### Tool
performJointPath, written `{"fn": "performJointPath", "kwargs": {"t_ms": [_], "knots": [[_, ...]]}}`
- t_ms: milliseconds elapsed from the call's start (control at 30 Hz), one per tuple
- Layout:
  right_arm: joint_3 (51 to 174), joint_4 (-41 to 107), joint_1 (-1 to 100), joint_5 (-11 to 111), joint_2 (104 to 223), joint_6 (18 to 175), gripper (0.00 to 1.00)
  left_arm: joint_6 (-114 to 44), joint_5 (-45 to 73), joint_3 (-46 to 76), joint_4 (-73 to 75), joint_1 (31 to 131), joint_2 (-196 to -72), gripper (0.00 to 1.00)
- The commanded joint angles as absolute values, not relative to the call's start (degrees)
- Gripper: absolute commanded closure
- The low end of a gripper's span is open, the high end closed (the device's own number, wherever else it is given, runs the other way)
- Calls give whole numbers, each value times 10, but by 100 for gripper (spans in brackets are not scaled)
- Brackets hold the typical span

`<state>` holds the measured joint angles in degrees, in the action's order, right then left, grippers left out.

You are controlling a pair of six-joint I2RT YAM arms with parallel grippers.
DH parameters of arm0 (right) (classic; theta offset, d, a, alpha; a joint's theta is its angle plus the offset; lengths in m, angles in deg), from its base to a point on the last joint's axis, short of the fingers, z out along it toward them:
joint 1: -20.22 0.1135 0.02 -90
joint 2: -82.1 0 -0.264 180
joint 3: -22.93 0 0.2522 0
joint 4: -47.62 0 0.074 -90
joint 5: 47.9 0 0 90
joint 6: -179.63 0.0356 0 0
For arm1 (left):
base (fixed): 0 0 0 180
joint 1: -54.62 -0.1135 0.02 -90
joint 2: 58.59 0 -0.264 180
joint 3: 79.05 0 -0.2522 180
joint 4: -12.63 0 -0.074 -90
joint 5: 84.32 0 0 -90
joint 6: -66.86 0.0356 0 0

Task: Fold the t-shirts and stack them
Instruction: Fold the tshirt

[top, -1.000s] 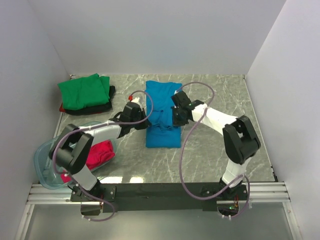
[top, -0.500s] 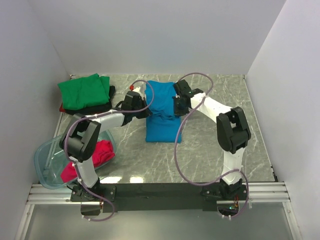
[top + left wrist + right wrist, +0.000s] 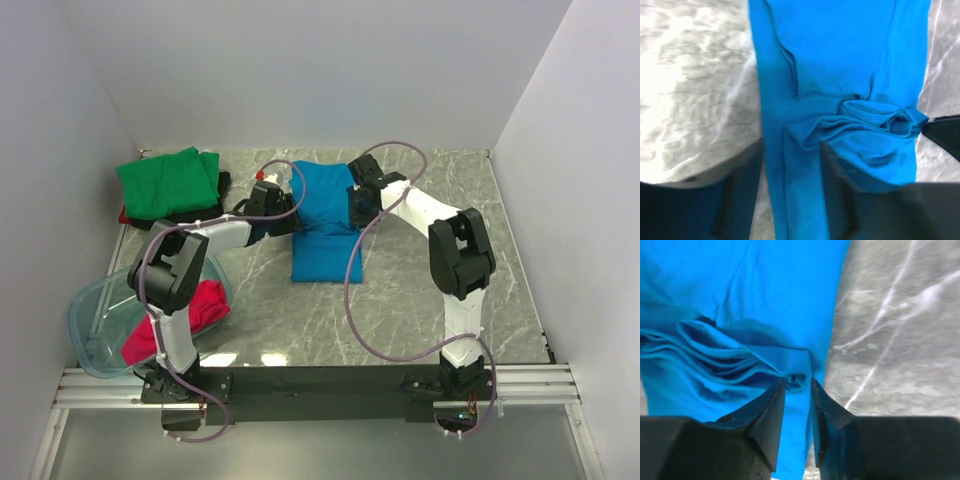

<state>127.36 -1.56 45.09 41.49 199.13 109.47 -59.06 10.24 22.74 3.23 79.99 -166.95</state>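
Status by item, as I read it from my station. Blue t-shirt (image 3: 325,230): mid-counter (image 3: 420,300), already narrowed to a long strip, sleeves tucked in, with rumpled layers bunched across its middle between the two arms; I judge the end-to-end fold to be in hand and not finished. Left claw (image 3: 791,150): at the strip's left edge, fingers about half open and still opening, letting go of the blue cloth. Right claw (image 3: 797,384): at the strip's right edge, fingers still nearly together but opening, letting go of the blue hem. Green t-shirt (image 3: 165,182): folded, lying on top of the pile at the far left corner; I count it done. Black t-shirt (image 3: 200,213): directly under the green one, only its near and right edges showing; apparently folded and stacked. Magenta-red t-shirt (image 3: 200,305): crumpled in the clear plastic bin (image 3: 80,310) at the near left, unfolded, nothing touching it. Remaining, in my estimate: complete the blue fold, carry it to the pile, then take out, fold and stack the magenta-red one.
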Motion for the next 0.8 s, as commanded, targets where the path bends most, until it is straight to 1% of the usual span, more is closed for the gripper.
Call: {"fn": "performJointPath", "kwargs": {"t_ms": [0, 100, 233, 300, 433, 567, 767], "knots": [[1262, 0, 445, 377, 1901, 1093, 64, -594, 59, 228, 33, 805, -1608, 44], [1220, 21, 446, 394, 1850, 1096, 63, -592, 20, 261, 51, 837, -1562, 41], [1185, 43, 451, 486, 1824, 1096, 62, -596, 20, 304, 95, 899, -1528, 41], [1183, 51, 452, 517, 1836, 1093, 62, -611, 43, 330, 135, 926, -1525, 41], [1190, 62, 453, 566, 1869, 1092, 62, -625, 43, 356, 174, 967, -1547, 41], [1208, 69, 454, 609, 1901, 1092, 62, -644, 52, 377, 210, 987, -1583, 42], [1237, 63, 457, 643, 1953, 1085, 62, -652, 44, 409, 218, 1009, -1611, 42]]}}
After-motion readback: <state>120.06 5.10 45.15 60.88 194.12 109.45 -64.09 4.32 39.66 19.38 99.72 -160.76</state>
